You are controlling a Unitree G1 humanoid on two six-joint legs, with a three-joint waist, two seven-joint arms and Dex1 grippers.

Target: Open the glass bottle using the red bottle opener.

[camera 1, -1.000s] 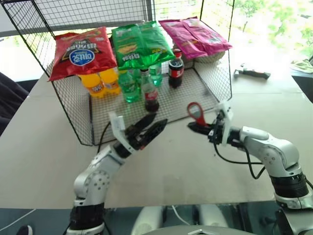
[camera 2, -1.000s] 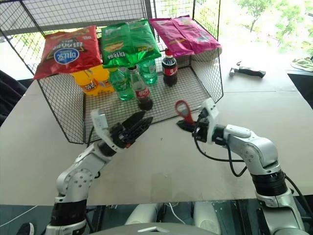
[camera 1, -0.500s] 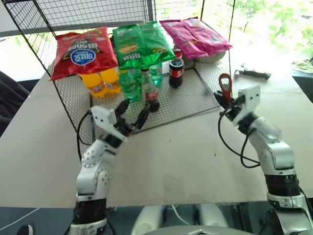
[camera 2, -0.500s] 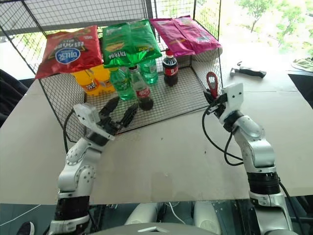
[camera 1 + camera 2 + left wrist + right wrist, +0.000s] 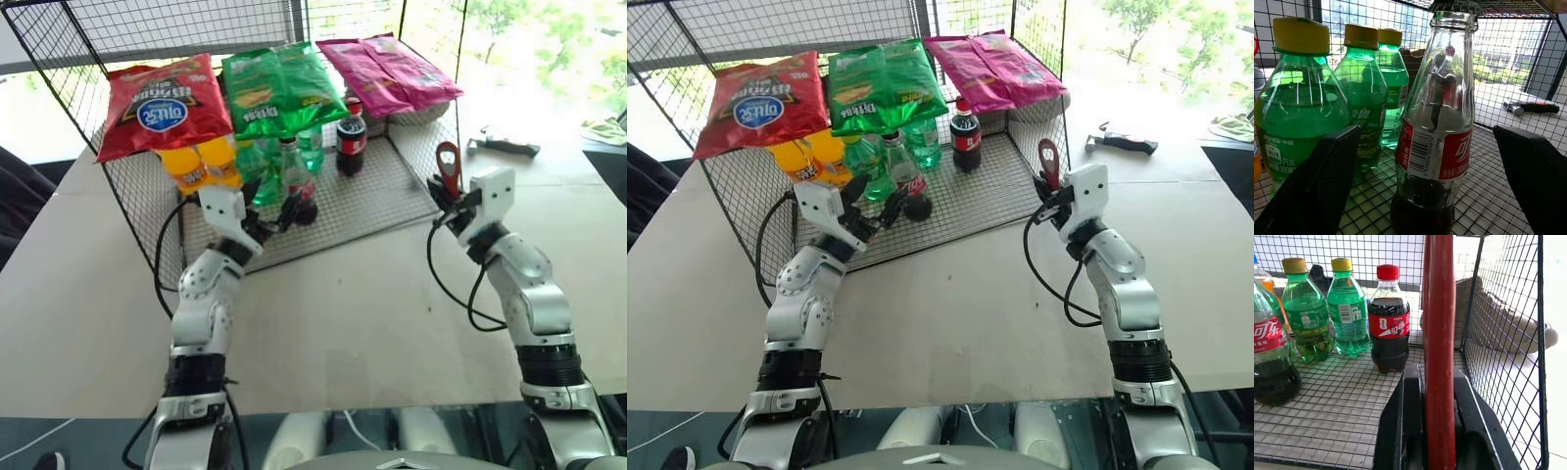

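Bottle point(image 5: 1436, 127) stands upright on the wire shelf point(image 5: 382, 191), at its front, just ahead of the green bottles point(image 5: 1327, 93); crown cap point(image 5: 1455, 7) looks to be on, so nothing opened yet.

Left gripper point(image 5: 272, 211) spread wide, one finger either side of the bottle in the wrist view; neither finger point(image 5: 1317, 181) seems to touch the glass; no hold as yet.

Right gripper point(image 5: 446, 199) pressed together on the opener point(image 5: 448, 162), pinching its shank with the ring head pointing up; it sits at the shelf's right front corner, well apart from the bottle.

Done, by the look of it: opener in hand, left gripper lined up round the bottle; left to do: close on the bottle to steady it, bring the opener across, hook the ring under the cap edge, lever off.

Plastic cola point(image 5: 1388, 323) stands further back on the shelf, not the target.
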